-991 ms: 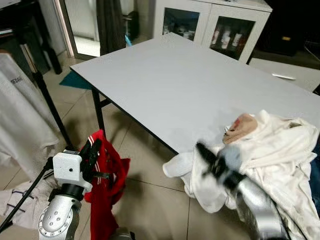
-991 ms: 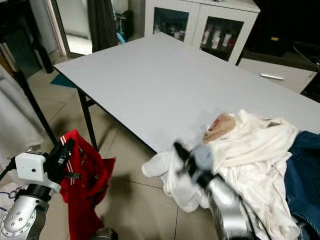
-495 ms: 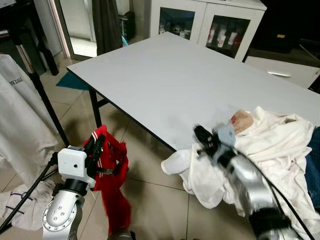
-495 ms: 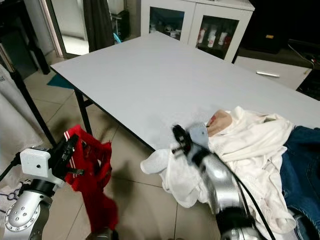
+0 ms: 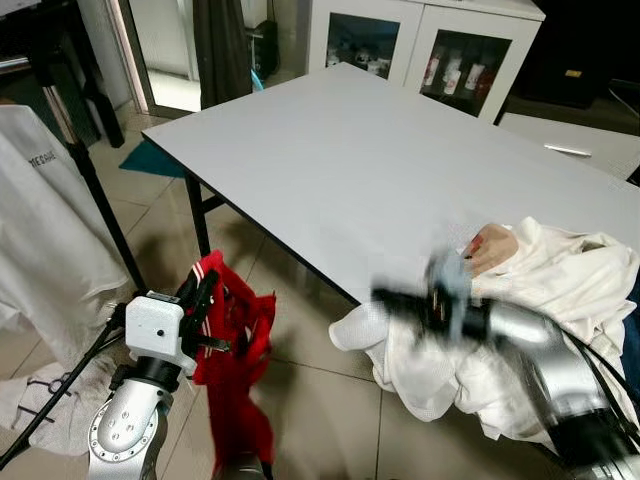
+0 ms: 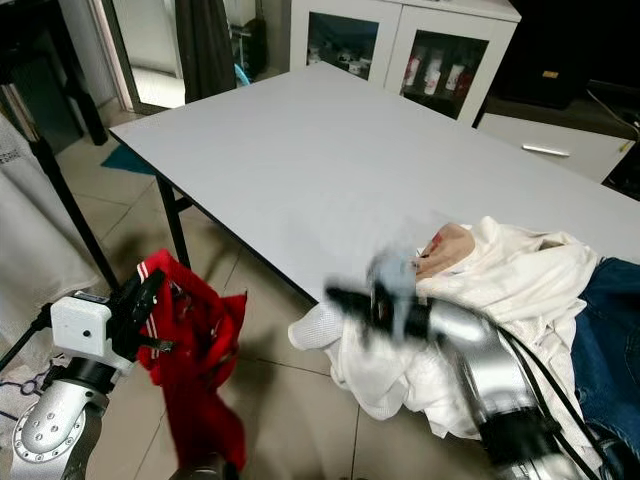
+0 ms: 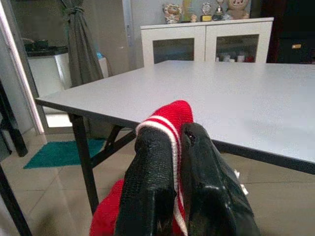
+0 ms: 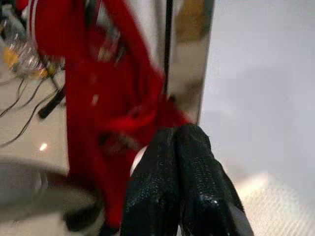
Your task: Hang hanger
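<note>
My left gripper (image 5: 200, 298) is at the lower left, beside the table's near corner, shut on the collar of a red garment (image 5: 234, 340) with white stripes that hangs down from it. In the left wrist view the two black fingers (image 7: 152, 162) pinch the striped red edge (image 7: 170, 115). My right gripper (image 5: 396, 297) is motion-blurred at the table's front edge, pointing left toward the red garment. Its fingers (image 8: 192, 152) are pressed together with nothing between them, and the red garment (image 8: 106, 93) hangs just ahead of them. I cannot make out a hanger.
A white T-shirt (image 5: 40, 230) hangs on a black rack pole (image 5: 92, 185) at the far left. The grey table (image 5: 350, 150) carries a pile of white clothes (image 5: 545, 300) and jeans (image 6: 610, 330) on the right. Cloth (image 5: 45, 400) lies on the tiled floor.
My right arm has swung from pointing up-left over the clothes pile to pointing left along the table edge toward the red garment. The left gripper still holds the garment, slightly closer to the table.
</note>
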Motion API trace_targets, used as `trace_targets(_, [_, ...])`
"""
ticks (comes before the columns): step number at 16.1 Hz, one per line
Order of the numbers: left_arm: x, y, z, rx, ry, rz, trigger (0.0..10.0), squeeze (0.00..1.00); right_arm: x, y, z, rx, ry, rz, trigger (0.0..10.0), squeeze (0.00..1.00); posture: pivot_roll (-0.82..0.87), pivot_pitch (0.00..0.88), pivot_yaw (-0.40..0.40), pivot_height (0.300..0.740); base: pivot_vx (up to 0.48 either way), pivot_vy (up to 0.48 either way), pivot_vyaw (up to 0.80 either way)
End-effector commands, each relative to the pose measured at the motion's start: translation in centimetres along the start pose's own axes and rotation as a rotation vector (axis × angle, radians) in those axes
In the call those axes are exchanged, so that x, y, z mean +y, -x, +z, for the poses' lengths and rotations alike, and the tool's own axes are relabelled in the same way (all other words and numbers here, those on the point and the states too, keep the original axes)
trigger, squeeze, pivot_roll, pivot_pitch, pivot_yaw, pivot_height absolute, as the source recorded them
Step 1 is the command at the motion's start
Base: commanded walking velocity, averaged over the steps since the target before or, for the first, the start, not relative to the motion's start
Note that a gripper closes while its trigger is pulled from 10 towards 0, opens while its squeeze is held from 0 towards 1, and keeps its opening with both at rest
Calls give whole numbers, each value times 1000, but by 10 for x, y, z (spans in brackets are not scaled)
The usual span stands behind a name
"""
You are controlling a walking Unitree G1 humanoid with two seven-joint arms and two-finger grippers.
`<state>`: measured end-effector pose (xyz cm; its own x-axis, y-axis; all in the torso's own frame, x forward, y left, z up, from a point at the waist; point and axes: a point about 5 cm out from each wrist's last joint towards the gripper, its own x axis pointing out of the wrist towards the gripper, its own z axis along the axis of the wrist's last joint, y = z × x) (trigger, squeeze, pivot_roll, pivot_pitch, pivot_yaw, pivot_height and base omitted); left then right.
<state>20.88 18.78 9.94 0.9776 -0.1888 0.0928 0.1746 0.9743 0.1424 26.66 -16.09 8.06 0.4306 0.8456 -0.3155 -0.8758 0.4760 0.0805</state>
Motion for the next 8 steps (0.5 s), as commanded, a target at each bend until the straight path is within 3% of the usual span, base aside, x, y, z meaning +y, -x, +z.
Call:
trace_targets(1, [-3,-3,9,-53,-18,-20,10000,0,-2,4,-2,58,22,3,10000,0,99,37,-20,740,0,0,0])
trace_targets(4, [-5,-4,10,-56,-18,-34,10000,0,-15,19,-11,163,9,-40,10000,0,97,37,-15,740,0,0,0])
trace_targets(8, [-4,-5,10,-57,-21,-37,10000,0,-50,47,-23,303,-34,-261,10000,0,98,39,-15,740,0,0,0])
